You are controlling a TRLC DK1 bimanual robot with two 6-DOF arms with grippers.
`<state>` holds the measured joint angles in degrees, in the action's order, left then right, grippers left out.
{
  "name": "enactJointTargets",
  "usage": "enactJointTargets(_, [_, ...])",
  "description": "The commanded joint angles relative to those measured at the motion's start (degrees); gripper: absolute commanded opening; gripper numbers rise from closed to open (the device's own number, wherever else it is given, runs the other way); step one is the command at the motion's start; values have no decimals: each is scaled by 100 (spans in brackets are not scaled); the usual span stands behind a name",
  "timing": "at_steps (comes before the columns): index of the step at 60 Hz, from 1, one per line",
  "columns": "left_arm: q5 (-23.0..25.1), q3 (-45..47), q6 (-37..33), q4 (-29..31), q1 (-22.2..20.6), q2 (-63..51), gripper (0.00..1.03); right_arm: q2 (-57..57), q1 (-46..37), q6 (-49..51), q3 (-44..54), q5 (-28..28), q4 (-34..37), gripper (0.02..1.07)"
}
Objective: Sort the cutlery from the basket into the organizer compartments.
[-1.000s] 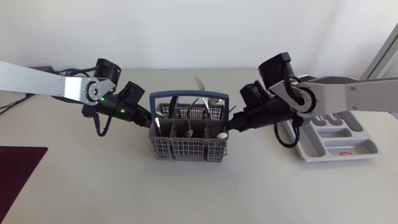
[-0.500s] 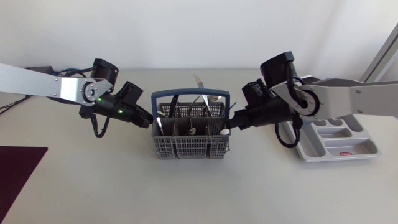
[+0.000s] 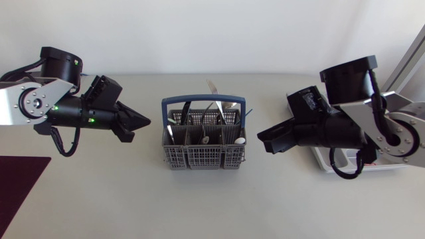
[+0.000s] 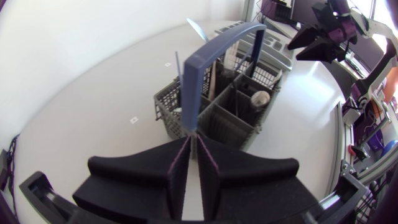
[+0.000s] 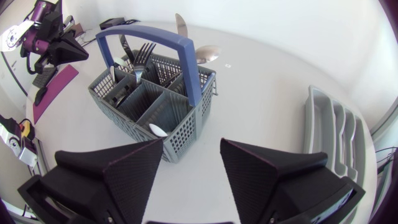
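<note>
**Q:** Where does the basket stand, and what room lies round it?
**A:** The grey basket (image 3: 203, 156), with its blue handle (image 3: 203, 100), stands mid-desk. The cutlery (image 3: 212, 109) is upright in its compartments. A strip of desk (image 3: 199, 206) separates the basket from each arm. The broadest stretch lies on its near side and a narrower one runs toward the far edge.

**Q:** How are the arms placed?
**A:** The left gripper (image 3: 143, 122) points at the basket's left wall from a little way off, its fingers pressed together with nothing between them. The right gripper (image 3: 264, 141) faces the right wall, also apart from it. Its fingers are spread wide and hold nothing.

**Q:** And the edges?
**A:** The organizer (image 5: 333, 130) lies at the desk's right side, close to the right edge. In the head view it is largely hidden under the right arm. A dark red mat (image 3: 20, 182) lies at the left near corner.

**Q:** Is any writing legible?
**A:** Small pale marks (image 4: 133, 119) dot the desk left of the basket, but they are too small to read.
</note>
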<state>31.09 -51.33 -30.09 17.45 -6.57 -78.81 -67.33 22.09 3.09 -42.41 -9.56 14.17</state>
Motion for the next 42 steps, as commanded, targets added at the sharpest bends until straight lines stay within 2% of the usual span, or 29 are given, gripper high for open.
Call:
enactJointTargets(1, [-33,106,-147,180,-292,304,15,194,59,139,242,33,156,88])
enactJointTargets(11, [-341,-70,20,382,-1022,568,18,537,68,192,427,16,279,91])
enactJointTargets(18, [-754,-263,240,417,-1804,498,26,774,68,192,550,-11,332,91])
enactJointTargets(26, [-947,-703,583,443,-2481,23,37,1003,68,192,699,-28,384,91])
enactJointTargets(42, [-982,-1714,987,610,-2956,-1137,42,1398,-82,192,919,-90,481,93])
